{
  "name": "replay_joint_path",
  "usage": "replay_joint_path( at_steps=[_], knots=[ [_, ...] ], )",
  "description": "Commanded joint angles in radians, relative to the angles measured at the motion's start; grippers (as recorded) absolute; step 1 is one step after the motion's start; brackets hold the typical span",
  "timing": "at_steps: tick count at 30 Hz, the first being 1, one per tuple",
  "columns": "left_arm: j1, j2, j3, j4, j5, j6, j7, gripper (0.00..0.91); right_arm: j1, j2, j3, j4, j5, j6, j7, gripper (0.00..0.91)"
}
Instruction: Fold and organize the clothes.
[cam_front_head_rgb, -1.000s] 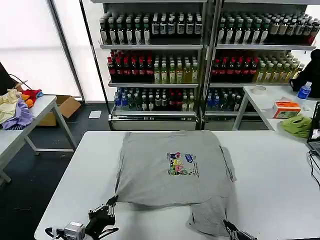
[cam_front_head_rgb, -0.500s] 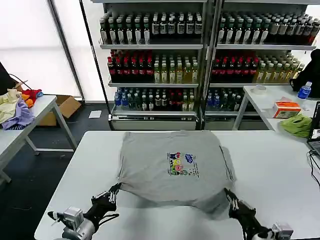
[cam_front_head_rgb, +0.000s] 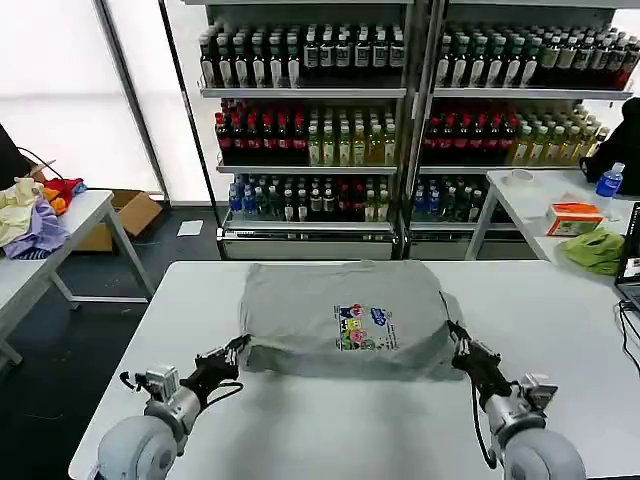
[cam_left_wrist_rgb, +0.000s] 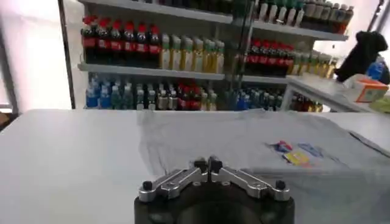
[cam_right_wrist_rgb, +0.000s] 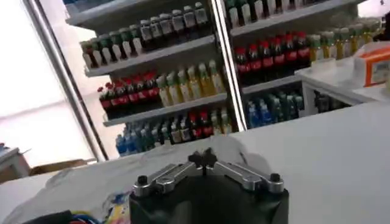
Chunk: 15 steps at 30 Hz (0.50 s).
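Observation:
A light grey shirt (cam_front_head_rgb: 340, 310) with a small multicoloured chest print (cam_front_head_rgb: 365, 328) lies on the white table (cam_front_head_rgb: 330, 430), its near part doubled over toward the shelves. My left gripper (cam_front_head_rgb: 238, 347) is shut at the fold's near left corner. My right gripper (cam_front_head_rgb: 457, 338) is shut at the near right corner. In the left wrist view the left gripper (cam_left_wrist_rgb: 208, 164) has its tips pressed together, with the shirt (cam_left_wrist_rgb: 244, 137) spread beyond them. In the right wrist view the right gripper (cam_right_wrist_rgb: 204, 158) is closed too, next to the shirt (cam_right_wrist_rgb: 73, 182).
Drink shelves (cam_front_head_rgb: 400, 100) stand behind the table. A side table at the left holds yellow, purple and red garments (cam_front_head_rgb: 30, 215). On the right-hand table lie a lime-green cloth (cam_front_head_rgb: 592, 250), an orange box (cam_front_head_rgb: 572, 218) and a water bottle (cam_front_head_rgb: 608, 182).
Both grippers have moved away from me toward the shelves, carrying the shirt's lower hem up over its body. The hanging lower part is now folded in.

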Motion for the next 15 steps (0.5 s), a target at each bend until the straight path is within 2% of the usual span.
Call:
replay_joint_path(
  at_steps=[1, 6, 15],
  knots=[
    [-0.173, -0.020, 0.020, 0.250, 0.016, -0.008, 0.014, 0.907, 0.239, 0.023, -0.136, -0.223, -0.027, -0.021, -0.010, 0.907],
    [-0.139, -0.025, -0.016, 0.221, 0.032, -0.015, 0.007, 0.907, 0.261, 0.042, -0.145, -0.236, -0.037, -0.023, -0.011, 0.907],
    [0.002, -0.017, -0.101, 0.054, 0.062, -0.019, -0.019, 0.907, 0.082, 0.004, -0.056, -0.099, -0.087, -0.076, -0.006, 0.907]
  ],
)
